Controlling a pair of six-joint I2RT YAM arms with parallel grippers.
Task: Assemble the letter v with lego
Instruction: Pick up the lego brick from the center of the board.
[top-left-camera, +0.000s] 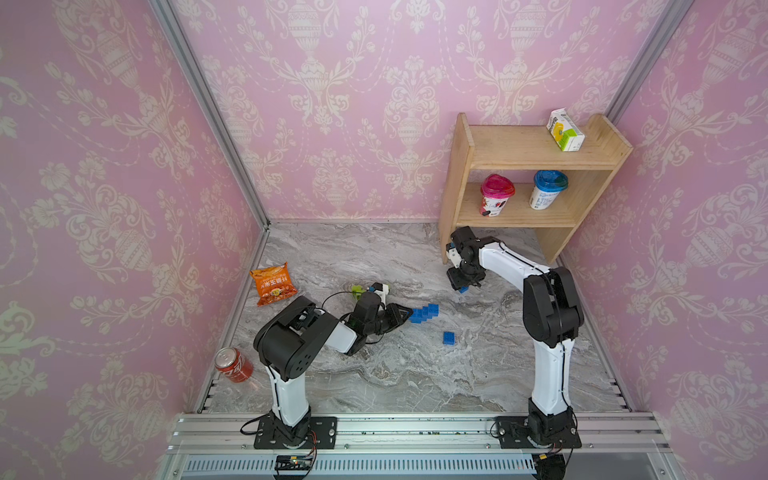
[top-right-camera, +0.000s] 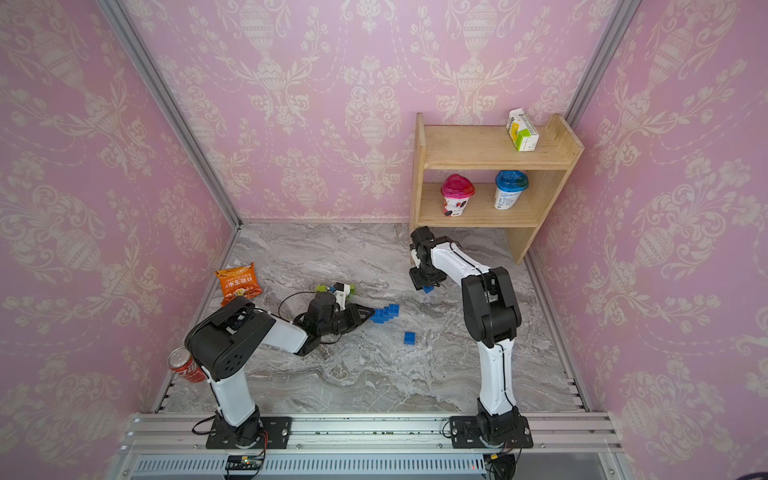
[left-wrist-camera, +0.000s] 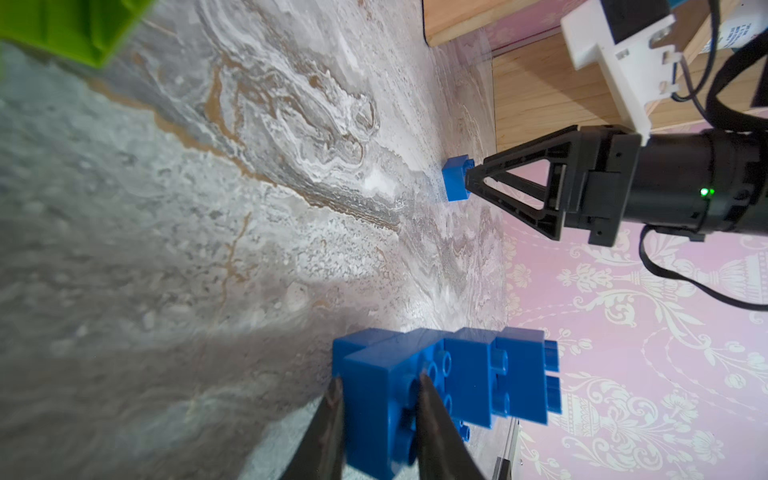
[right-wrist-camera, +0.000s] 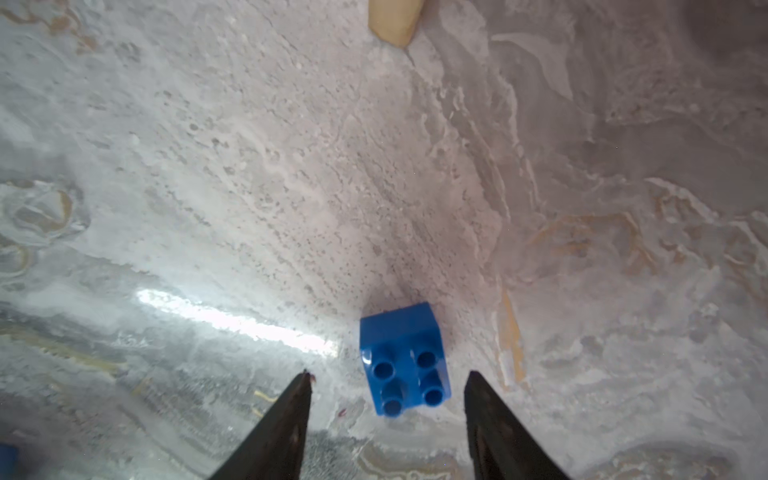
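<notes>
Marble table (top-left-camera: 415, 374) bare for the most part; wooden shelf (top-left-camera: 536, 145) well beyond the blue stair (top-left-camera: 424, 312), clear of the work; left gripper (top-left-camera: 408, 313) comes in low at the stair's end, pinched tight on its last brick, by my reading to anchor the stair so a pressed-on piece cannot skid it; right gripper (top-left-camera: 464, 286), between stair and shelf, points down with jaws parted, a gap on either side of the single blue brick (right-wrist-camera: 401, 357); that brick sits studs-up on the table, near the stair but apart; green bricks (top-left-camera: 356, 289) left of the stair and a little behind it, partly hidden by the left wrist; spare blue brick (top-left-camera: 448, 337) just in front of the stair; one stroke of the V stands, second unbuilt.
</notes>
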